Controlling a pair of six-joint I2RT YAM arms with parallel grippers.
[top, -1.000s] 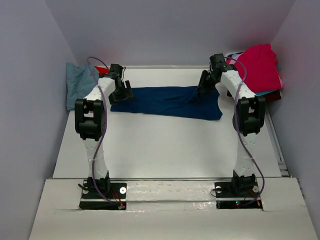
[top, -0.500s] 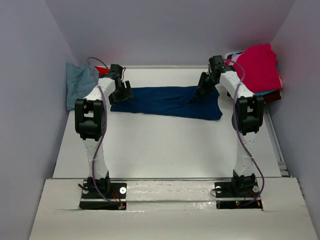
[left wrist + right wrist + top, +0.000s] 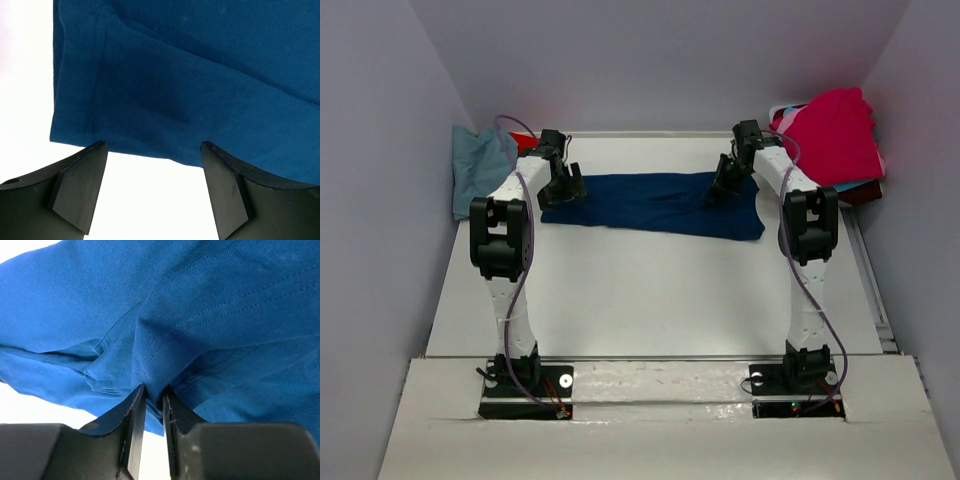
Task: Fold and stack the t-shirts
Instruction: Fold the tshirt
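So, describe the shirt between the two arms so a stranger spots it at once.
Look at the far half of the white table. The navy t-shirt lies folded in a long strip across its middle. Unlike the blue-grey shirt bunched far left and the red pile far right, it is dark and laid out alone.

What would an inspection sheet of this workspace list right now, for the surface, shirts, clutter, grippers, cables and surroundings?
Surface: white table, no stains seen.
Job's things: navy t-shirt folded in a long strip across the far middle; blue-grey t-shirt bunched at the far left by the wall; pile of t-shirts, red on top, at the far right.
Clutter: nothing seen.
Grippers: left gripper open above the navy t-shirt's left edge, holding nothing; right gripper shut on a fold near the shirt's right end.
Cables: purple cables run along both arms, none lying on the cloth.
Surroundings: pale walls on three sides.
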